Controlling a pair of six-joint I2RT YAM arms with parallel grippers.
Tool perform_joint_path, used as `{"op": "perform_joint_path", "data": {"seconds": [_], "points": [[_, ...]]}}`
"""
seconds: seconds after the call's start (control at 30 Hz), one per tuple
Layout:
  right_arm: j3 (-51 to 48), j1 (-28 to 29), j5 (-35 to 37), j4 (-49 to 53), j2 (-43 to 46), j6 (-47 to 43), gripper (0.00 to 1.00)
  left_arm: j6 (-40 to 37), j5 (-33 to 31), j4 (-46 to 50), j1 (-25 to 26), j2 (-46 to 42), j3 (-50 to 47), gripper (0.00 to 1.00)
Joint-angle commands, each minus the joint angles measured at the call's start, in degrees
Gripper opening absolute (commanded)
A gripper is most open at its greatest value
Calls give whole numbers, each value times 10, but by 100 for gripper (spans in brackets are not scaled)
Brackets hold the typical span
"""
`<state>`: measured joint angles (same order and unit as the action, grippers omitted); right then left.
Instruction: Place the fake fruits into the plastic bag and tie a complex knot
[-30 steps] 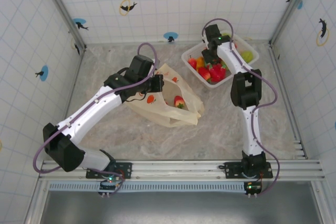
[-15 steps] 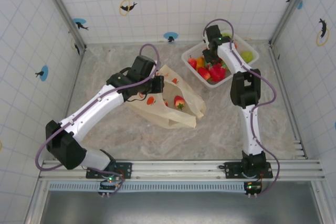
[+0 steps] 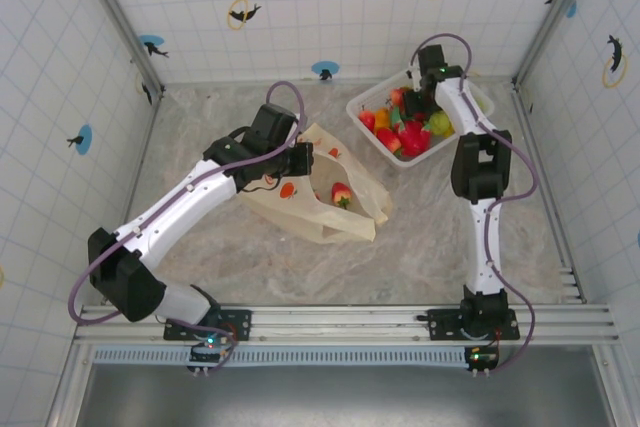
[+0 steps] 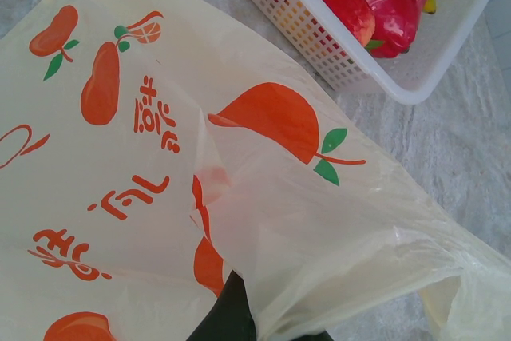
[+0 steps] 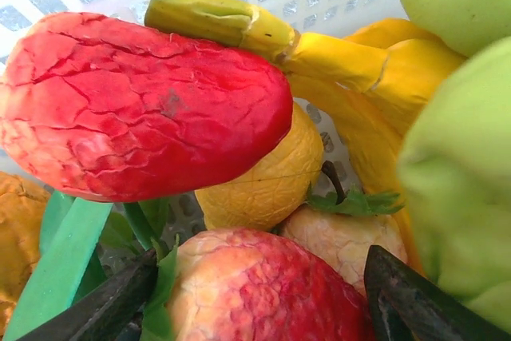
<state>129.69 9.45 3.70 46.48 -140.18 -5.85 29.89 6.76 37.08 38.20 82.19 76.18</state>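
L claw (image 3: 303, 160) pinches plastic bag (image 4: 160, 157) rim, prob. keeping mouth open. R claw (image 5: 259, 309) spread astride pink-red fruit (image 5: 247, 273) in basket (image 3: 365, 109), far-right counter (image 3: 250, 267) corner.

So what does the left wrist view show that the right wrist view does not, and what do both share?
Left wrist view: the plastic bag with orange fruit prints, its film caught at the left gripper, over the marbled table, and the outer wall of the white lattice basket.
Right wrist view: a cracked red fruit, a banana, a green fruit, and the right gripper, jaws apart on either side of a pink-red fruit.
Both: that basket with fake fruits in it.
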Motion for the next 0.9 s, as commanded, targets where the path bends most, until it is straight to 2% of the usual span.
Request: {"op": "perform_joint_path", "data": {"seconds": [0.0,0.13,0.23,0.6,0.87], "points": [[14,9,8,39,-15,-7,62,-12,-9,12,-3,4,17,0],[15,15,22,33,3,-11,50,-12,-13,13,-2,2,19,0],[15,16,18,23,27,-6,44,-12,-15,13,-2,1,20,0],[-6,13,-24,-11,114,25,43,-11,-6,-5,-3,-6,11,0],[-156,2,-83,-109,263,83,43,-10,-4,-9,-3,-4,9,0]]}}
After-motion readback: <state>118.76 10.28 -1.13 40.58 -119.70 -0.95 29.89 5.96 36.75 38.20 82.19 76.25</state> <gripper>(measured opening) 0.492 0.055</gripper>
